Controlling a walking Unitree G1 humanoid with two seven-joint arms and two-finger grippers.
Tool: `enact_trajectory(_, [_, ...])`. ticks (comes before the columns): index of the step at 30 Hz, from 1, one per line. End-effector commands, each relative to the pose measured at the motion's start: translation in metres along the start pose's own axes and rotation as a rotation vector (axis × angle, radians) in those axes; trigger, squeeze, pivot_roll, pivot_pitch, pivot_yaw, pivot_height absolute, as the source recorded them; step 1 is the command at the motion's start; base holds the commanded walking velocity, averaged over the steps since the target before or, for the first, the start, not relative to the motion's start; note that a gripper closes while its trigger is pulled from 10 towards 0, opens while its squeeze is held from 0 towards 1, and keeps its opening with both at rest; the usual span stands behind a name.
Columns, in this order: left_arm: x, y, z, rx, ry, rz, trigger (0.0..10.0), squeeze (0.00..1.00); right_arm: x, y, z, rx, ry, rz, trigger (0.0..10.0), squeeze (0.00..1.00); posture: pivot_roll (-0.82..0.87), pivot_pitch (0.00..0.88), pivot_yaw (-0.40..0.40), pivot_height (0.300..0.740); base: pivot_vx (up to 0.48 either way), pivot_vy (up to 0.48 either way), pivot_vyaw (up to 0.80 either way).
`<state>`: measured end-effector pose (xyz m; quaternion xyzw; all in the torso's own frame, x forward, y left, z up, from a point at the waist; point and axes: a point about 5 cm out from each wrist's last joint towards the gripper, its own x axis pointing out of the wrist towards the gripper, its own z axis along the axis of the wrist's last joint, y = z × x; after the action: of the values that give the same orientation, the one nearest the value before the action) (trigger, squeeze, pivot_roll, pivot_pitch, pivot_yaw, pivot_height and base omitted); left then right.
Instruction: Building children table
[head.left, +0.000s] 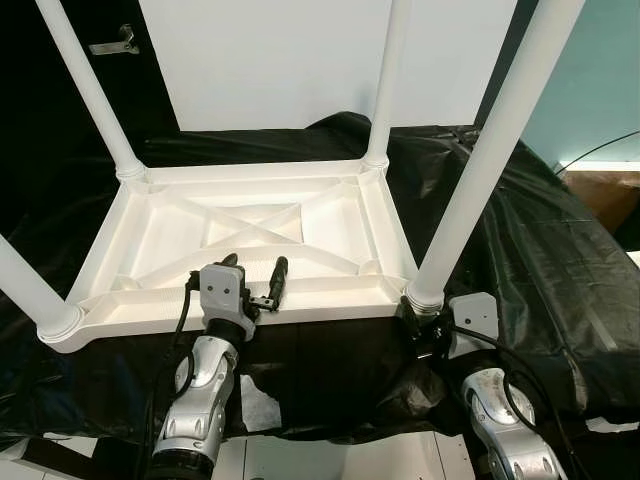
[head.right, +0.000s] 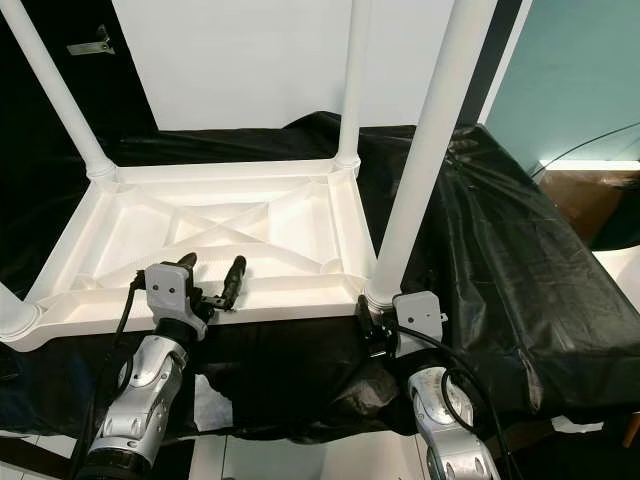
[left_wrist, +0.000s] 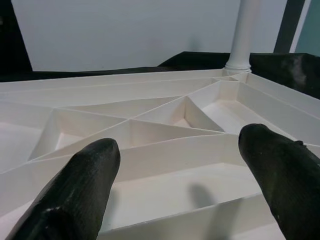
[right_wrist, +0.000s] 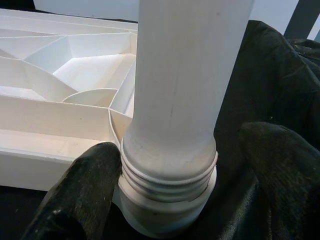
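The white children table top lies upside down on the black-covered counter, so the legs can be screwed in from above. The right claw is spread around the threaded base of the near right leg, one finger apparently touching it, probably to turn it. The left claw hovers spread over the near edge, holding nothing.
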<state>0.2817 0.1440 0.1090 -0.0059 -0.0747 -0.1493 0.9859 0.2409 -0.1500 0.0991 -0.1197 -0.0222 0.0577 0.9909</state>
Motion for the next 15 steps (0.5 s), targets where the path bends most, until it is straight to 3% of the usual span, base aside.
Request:
enact_trajectory(1, [0.001, 0.002, 0.0, 0.003, -0.01, 0.051, 10.0, 0.0, 0.0, 0.0, -0.006, -0.002, 0.035, 0.007, 10.0, 0.0, -0.03, 0.0, -0.024, 0.74, 0.0, 0.0, 0.0])
enact_trajectory(2, [0.003, 0.003, 0.0, 0.001, -0.013, 0.057, 10.0, 0.0, 0.003, -0.001, -0.006, -0.004, 0.03, -0.003, 10.0, 0.0, -0.03, 0.0, -0.023, 0.74, 0.0, 0.0, 0.0])
enact_trajectory(6, [0.011, -0.009, 0.002, -0.192, -0.031, -0.015, 10.0, 0.0, 0.011, -0.003, -0.003, -0.003, 0.022, -0.003, 10.0, 0.0, -0.03, 0.0, -0.031, 0.74, 0.0, 0.0, 0.0])
enact_trajectory(11, [0.011, -0.028, 0.008, -0.168, -0.055, -0.223, 10.0, 0.0, 0.016, 0.0, -0.001, -0.005, 0.013, 0.028, 10.0, 0.0, -0.03, 0.0, -0.033, 0.74, 0.0, 0.0, 0.0])
enact_trajectory(14, [0.013, -0.038, 0.007, -0.264, -0.01, -0.382, 10.0, 0.0, 0.02, -0.001, -0.002, -0.005, 0.016, 0.04, 10.0, 0.0, -0.02, 0.0, -0.048, 0.74, 0.0, 0.0, 0.0])
enact_trajectory(15, [0.013, -0.038, 0.007, -0.264, -0.01, -0.382, 10.0, 0.0, 0.02, -0.001, -0.002, -0.005, 0.016, 0.04, 10.0, 0.0, -0.02, 0.0, -0.048, 0.74, 0.0, 0.0, 0.0])
